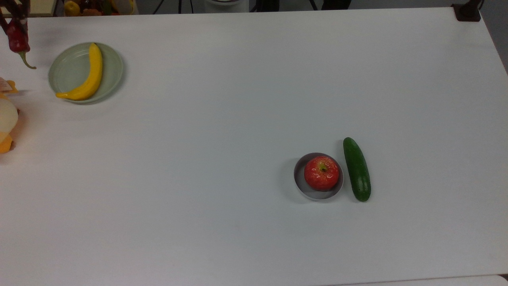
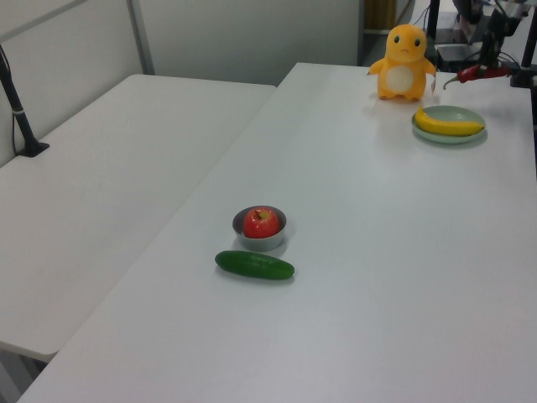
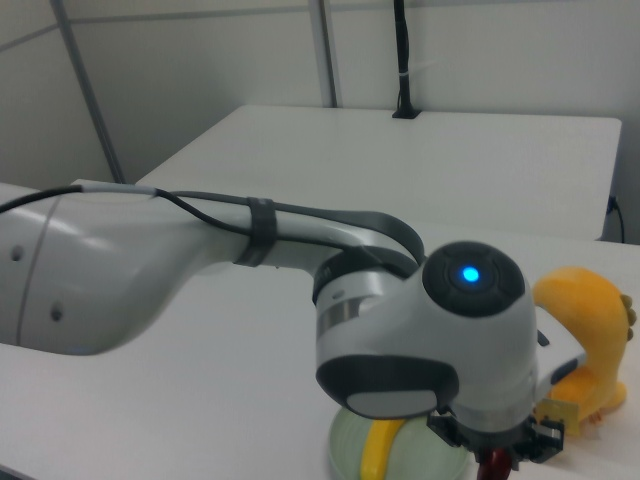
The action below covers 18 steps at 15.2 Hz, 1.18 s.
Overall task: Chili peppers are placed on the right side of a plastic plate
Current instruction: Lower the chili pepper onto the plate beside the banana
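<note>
**Chili pepper aloft, off plate**

Gripper (image 1: pixel 16 18): closed on chili pepper (image 1: pixel 17 37), held above table (image 1: pixel 238 99) just off plastic plate (image 1: pixel 111 73), top view's left. Banana (image 1: pixel 89 75) on plate. No legible writing.

I see the dark red, wrinkled chili pepper (image 1: pixel 17 39) hanging above the counter, its thin green stem curling downward, just beyond the top view's left of the round pale green ridged plastic plate (image 1: pixel 109 71). That plate sits flat, carrying a yellow banana (image 1: pixel 86 75).
</note>
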Tool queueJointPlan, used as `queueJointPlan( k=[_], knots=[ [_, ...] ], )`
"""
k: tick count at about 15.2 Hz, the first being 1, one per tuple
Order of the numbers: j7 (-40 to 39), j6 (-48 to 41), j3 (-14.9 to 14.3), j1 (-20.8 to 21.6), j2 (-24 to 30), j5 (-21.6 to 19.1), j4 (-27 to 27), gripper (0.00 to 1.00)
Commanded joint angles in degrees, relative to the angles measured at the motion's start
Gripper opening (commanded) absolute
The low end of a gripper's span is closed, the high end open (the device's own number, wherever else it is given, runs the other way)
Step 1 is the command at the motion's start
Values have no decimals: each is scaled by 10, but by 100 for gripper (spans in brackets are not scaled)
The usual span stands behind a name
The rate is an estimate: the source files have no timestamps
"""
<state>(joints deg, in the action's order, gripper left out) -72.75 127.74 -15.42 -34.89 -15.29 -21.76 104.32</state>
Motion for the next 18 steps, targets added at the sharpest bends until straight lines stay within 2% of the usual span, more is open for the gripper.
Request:
queueJointPlan(
  k=[1, 3, 7, 11, 12, 14, 15, 17, 18],
  knots=[
    [-14, 44, -2, 12, -20, -61, 6, 11],
    [-15, 71, 2, 18, -39, -83, 4, 11],
    [-15, 99, 5, 32, -63, -94, 3, 13],
    [-15, 101, 15, 32, -75, -94, 3, 21],
    [-14, 104, 16, 32, -75, -94, 3, 34],
    [-13, 107, 17, 32, -75, -95, 4, 75],
    [-11, 107, 17, 32, -75, -97, 4, 88],
    [-8, 106, 17, 32, -74, -97, 3, 100],
    [-7, 105, 17, 32, -73, -97, 3, 100]
  ],
)
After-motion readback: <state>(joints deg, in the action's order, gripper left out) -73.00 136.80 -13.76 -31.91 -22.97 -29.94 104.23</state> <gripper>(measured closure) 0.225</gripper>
